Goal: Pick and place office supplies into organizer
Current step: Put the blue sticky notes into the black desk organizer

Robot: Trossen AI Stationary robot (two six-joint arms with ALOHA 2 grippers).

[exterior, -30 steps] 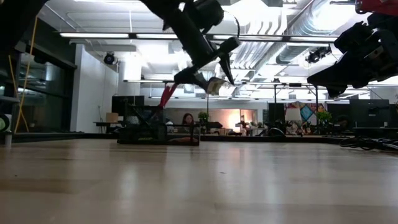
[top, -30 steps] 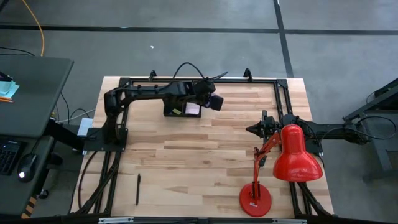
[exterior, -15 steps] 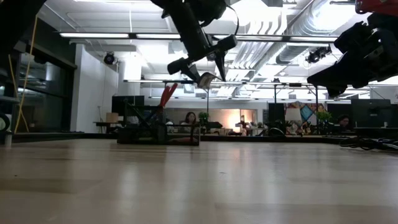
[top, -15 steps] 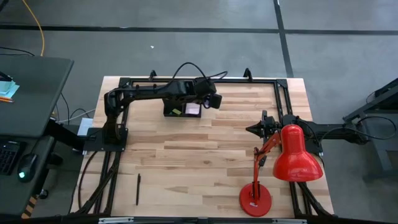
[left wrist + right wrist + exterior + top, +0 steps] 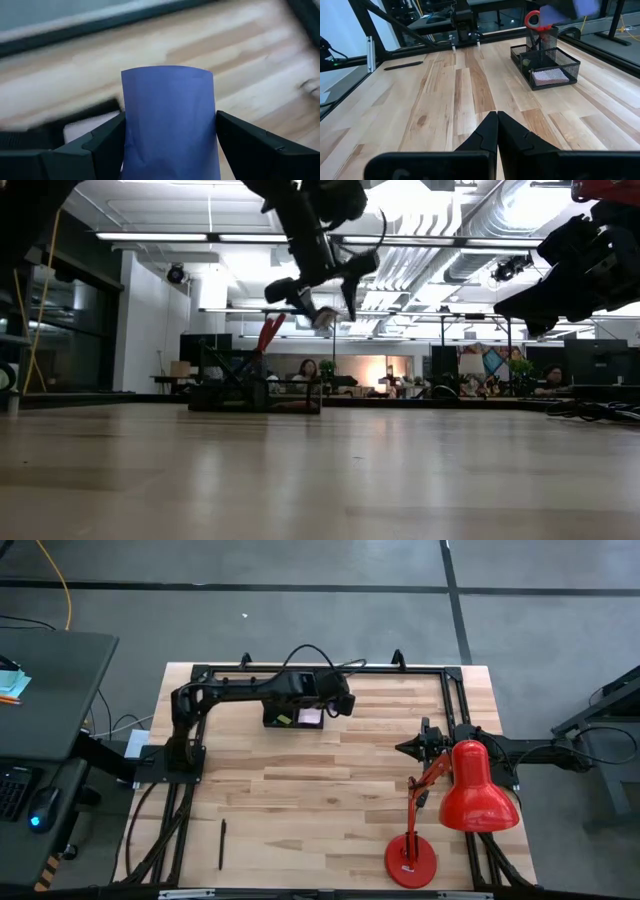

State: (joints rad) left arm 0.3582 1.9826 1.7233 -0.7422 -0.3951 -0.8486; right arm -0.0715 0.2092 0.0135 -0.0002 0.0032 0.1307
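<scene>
My left gripper (image 5: 338, 702) hangs over the right end of the black mesh organizer (image 5: 268, 719) at the table's far side, shut on a purple sticky-note pad (image 5: 167, 115). The low view shows the pad (image 5: 322, 319) well above the organizer (image 5: 255, 396). Inside the organizer lie a pink pad (image 5: 310, 716) and a yellowish piece (image 5: 284, 720), and red-handled scissors (image 5: 534, 19) stand upright in it. One dark pen (image 5: 222, 843) lies on the table near the near-left corner. My right gripper (image 5: 408, 748) waits shut at the right side. My left gripper pinches the purple pad between its two fingers (image 5: 102, 145), one on each of two opposite side edges (image 5: 129, 125). The fingers slant down from the table's left. The pad is lifted clear, above the organizer's right end.
A large red desk lamp (image 5: 472, 790) stands on its round base (image 5: 410, 860) at the near right, its arm close to my right gripper. A black metal frame (image 5: 300, 670) runs along the far edge. Bare wood fills the table's middle.
My left gripper has carried the purple pad a short way toward the table's left, from just right of the organizer to above its right end, turning a little on the way. It has stayed shut on the pad.
</scene>
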